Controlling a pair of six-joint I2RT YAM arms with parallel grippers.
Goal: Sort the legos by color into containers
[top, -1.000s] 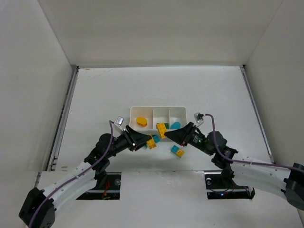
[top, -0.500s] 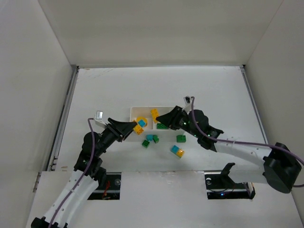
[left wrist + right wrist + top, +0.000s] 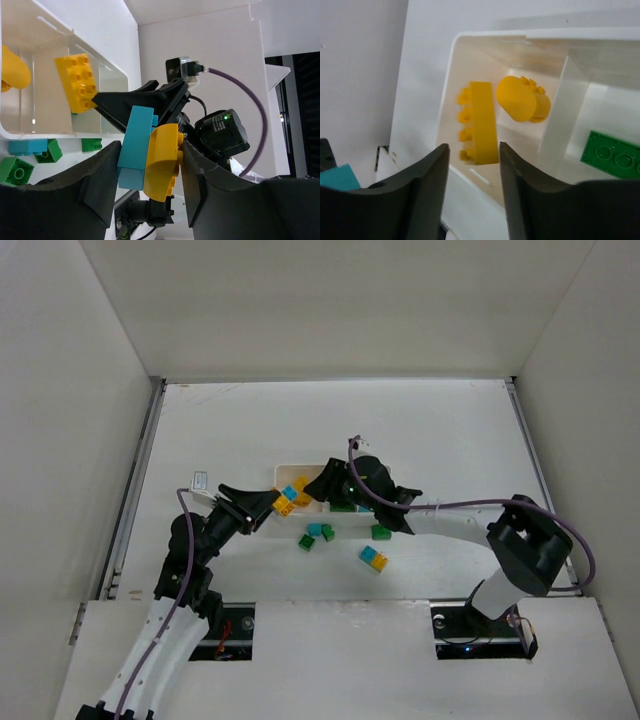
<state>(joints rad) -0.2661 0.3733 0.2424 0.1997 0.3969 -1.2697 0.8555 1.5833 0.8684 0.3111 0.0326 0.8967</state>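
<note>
The left gripper [image 3: 150,150] clamped a cyan plastic brick [image 3: 136,145] joined to a yellow-orange plastic brick [image 3: 162,159], just left of the low white plastic tray [image 3: 290,471]. The right gripper [image 3: 472,155] hung over the tray's left compartment [image 3: 470,65], fingers parted and gripping nothing. Under it, a long yellow-orange brick [image 3: 480,120] and a rounded yellow-orange piece [image 3: 520,97] occupied that compartment. A green flat brick [image 3: 612,155] lay in the middle compartment. 3 green bricks [image 3: 381,532], 1 cyan brick [image 3: 314,530] and 1 cyan-yellow pair [image 3: 374,558] lay loose on the white desk [image 3: 450,440].
</note>
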